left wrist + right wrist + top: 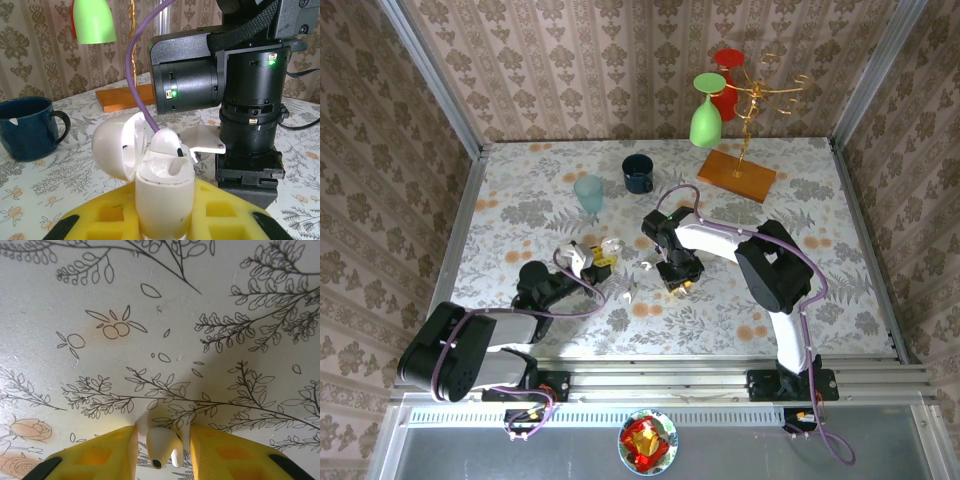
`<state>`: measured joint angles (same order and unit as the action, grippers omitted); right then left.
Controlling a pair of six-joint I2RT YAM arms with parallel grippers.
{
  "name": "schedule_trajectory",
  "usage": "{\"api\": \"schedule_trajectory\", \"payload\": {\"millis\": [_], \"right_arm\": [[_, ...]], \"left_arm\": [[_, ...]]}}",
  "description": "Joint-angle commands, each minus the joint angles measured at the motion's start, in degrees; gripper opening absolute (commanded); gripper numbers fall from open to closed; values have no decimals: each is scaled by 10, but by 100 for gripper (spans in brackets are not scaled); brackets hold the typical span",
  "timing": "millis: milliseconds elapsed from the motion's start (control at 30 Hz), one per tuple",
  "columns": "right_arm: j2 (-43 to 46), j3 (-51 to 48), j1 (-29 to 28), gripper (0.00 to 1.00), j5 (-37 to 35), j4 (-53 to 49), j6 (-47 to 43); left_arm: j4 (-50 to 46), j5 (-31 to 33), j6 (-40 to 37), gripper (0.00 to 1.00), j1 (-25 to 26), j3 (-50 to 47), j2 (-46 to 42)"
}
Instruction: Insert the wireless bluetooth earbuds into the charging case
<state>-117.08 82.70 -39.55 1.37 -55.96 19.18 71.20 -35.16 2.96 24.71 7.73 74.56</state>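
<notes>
**One earbud in the case, one between the right fingers**

On your left wrist camera, the seated earbud (167,142) sits in the open charging case (165,192). Its rounded head stands above the rim, and its dark tip faces the right arm. The case lid (112,147) is swung back to the left on its hinge. The left gripper (165,222) pinches the case body between its yellow pads and holds it upright.

Your right wrist camera looks straight down. There the second earbud (161,446) lies between the yellow fingers of the right gripper (164,432), stem pointing toward the lens. The floral tabletop (150,315) is close beneath it. The fingers are drawn in close on both sides of the earbud, but you cannot tell from this angle whether the pads actually press it.

The top camera gives you the layout. The left gripper, with the case, is left of centre. The right gripper points down at the table just to its right, near but apart. On the left wrist camera the right arm (200,85) looms directly behind the case, green lights lit.

Farther back stand a dark blue mug (638,173), a pale teal tumbler (588,193) and a wooden base (736,176) with a green cup (706,115) hanging above it.
</notes>
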Motion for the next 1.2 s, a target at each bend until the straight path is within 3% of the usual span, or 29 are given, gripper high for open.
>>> {"api": "schedule_trajectory", "payload": {"millis": [0,333,633,800,1067,1167], "right_arm": [[-17,12,-1,32,-14,-16,-8],[-13,0,0,21,-11,16,-2],[107,-72,5,18,-1,118,-9],[216,-153,11,18,33,257,-20],[419,-313,17,17,70,547,-5],[465,-343,19,16,91,602,-2]], "left_arm": [[15,-13,-6,7,2,-2,-4],[14,-35,-3,7,3,-1,-1],[11,-32,-2,7,7,5,4],[10,-25,9,7,10,20,17],[12,-26,32,7,59,56,41],[13,-23,42,7,72,70,50]]}}
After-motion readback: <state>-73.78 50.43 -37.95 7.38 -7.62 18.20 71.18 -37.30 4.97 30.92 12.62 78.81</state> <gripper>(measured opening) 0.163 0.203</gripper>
